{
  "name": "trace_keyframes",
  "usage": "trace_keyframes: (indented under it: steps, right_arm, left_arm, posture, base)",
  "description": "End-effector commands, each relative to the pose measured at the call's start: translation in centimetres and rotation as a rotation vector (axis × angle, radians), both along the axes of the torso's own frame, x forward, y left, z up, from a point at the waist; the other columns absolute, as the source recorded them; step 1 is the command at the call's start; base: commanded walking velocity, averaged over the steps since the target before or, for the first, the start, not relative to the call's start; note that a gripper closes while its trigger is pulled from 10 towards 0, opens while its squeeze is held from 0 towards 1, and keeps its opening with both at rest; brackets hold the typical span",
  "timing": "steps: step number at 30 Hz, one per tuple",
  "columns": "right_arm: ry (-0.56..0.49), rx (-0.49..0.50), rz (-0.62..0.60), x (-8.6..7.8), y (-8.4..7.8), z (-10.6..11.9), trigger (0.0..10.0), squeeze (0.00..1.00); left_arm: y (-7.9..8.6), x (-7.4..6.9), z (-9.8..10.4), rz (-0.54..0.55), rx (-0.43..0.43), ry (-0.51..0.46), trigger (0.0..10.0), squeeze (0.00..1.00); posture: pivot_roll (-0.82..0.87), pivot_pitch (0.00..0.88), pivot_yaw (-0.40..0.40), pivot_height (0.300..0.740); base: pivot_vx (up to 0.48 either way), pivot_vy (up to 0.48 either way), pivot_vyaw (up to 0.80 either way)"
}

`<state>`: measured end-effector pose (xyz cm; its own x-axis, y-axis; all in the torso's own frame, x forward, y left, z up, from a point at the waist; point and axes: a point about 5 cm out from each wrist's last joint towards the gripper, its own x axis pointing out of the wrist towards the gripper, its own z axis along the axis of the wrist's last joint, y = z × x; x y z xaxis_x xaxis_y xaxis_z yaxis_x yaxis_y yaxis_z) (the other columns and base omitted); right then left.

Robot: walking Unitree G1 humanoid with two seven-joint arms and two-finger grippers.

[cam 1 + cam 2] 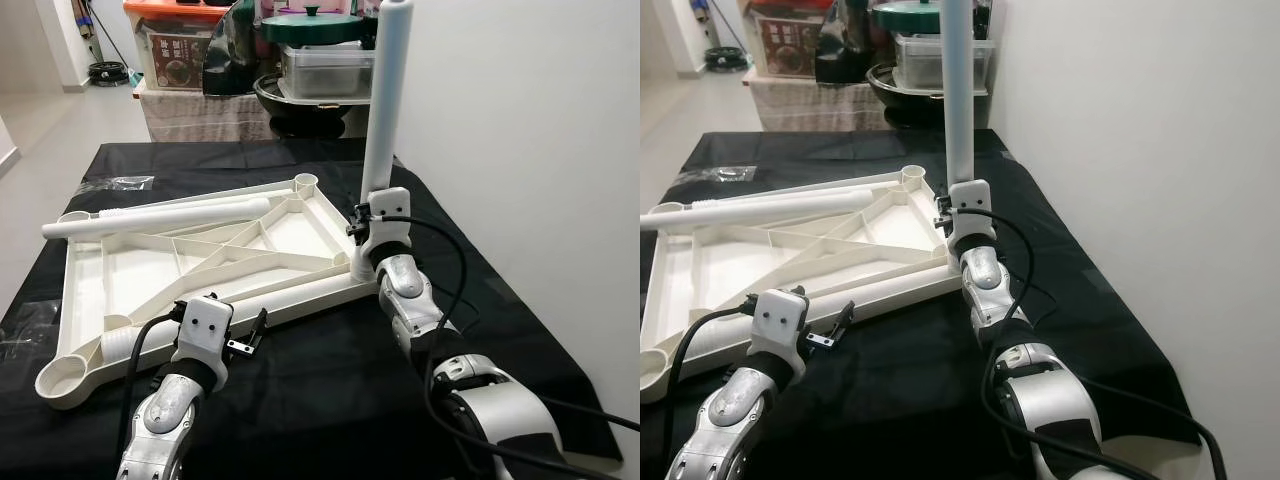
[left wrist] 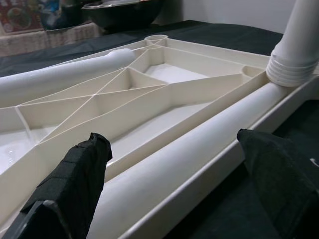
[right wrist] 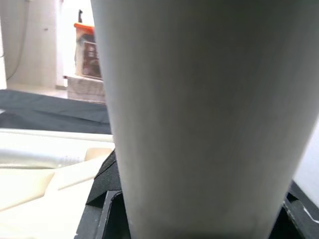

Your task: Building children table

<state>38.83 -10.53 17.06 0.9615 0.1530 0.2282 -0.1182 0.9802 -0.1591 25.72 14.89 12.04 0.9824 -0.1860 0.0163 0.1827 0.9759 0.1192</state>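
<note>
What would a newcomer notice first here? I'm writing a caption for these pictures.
A tall white plastic table leg is held upright at a corner of the upside-down cream ribbed tabletop on the black cloth, with the right gripper at its base. Another white leg lies across the tabletop.

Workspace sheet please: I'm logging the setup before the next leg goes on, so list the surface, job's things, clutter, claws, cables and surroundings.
Surface: black cloth covers the table.
Job's things: white tabletop lies underside up; one leg is held upright at its near right corner; a second leg lies across the ribs; a third leg lies along the near edge.
Clutter: a small clear bag at the far left.
Claws: right claw shut on the upright leg's base; left claw open, straddling the near-edge leg.
Cables: black cables run along both arms.
Surroundings: white wall on the right; boxes and pots behind the table.
</note>
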Motion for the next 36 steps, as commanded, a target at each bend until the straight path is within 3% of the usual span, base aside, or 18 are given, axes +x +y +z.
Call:
trace_keyframes:
  steps: [1,9,14,22,28,30,33,35,36]
  right_arm:
    - [0.103,-0.025,-0.091,-0.5,-2.1,-2.7,10.0,0.00]
    - [-0.044,-0.029,-0.216,0.3,-3.9,0.5,10.0,0.00]
    - [-0.057,-0.024,-0.221,0.6,-3.7,1.2,10.0,0.00]
    - [0.083,-0.030,-0.108,-0.3,-1.7,-2.2,10.0,0.00]
    - [0.089,-0.051,-0.050,-0.7,-0.5,-2.9,10.0,0.00]
    - [0.180,-0.079,-0.016,-0.9,-0.2,-4.2,10.0,0.00]
    - [0.227,-0.078,-0.002,-1.0,-0.2,-4.8,10.0,0.00]
    - [0.340,-0.040,0.144,-1.5,0.6,-6.2,10.0,0.00]
    - [0.340,-0.040,0.144,-1.5,0.6,-6.2,10.0,0.00]
  left_arm:
    - [-0.1,0.1,-0.2,-0.004,0.004,0.005,10.0,0.00]
    - [-0.2,0.0,-0.2,-0.007,0.002,0.003,10.0,0.00]
    - [-0.1,-0.1,-0.2,-0.008,0.004,0.005,10.0,0.00]
    - [0.2,-0.3,-0.1,-0.001,0.007,0.006,10.0,0.00]
    - [0.3,-0.3,-0.2,0.001,0.009,0.009,10.0,0.00]
    - [0.1,-0.2,-0.2,-0.005,0.007,0.011,10.0,0.00]
    - [0.0,-0.2,-0.2,-0.007,0.006,0.012,10.0,0.00]
    - [0.0,-0.2,-0.3,-0.010,0.004,0.014,10.0,0.00]
    - [0.0,-0.2,-0.3,-0.010,0.004,0.014,10.0,0.00]
  posture:
    - [0.12,0.000,-0.100,0.740]
    - [0.12,0.000,-0.099,0.740]
    - [0.13,0.000,-0.099,0.740]
    - [0.14,0.000,-0.103,0.740]
    - [0.13,0.000,-0.099,0.740]
    - [0.13,0.000,-0.098,0.740]
    - [0.13,0.000,-0.098,0.740]
    - [0.12,0.000,-0.097,0.740]
    - [0.12,0.000,-0.097,0.740]
  base:
    - [0.000,0.000,0.00]
    - [0.000,0.000,0.00]
    - [0.000,0.000,0.00]
    - [0.000,0.000,0.00]
    - [0.000,0.000,0.00]
    - [0.000,0.000,0.00]
    - [0.000,0.000,0.00]
    - [0.000,0.000,0.00]
    - [0.000,0.000,0.00]
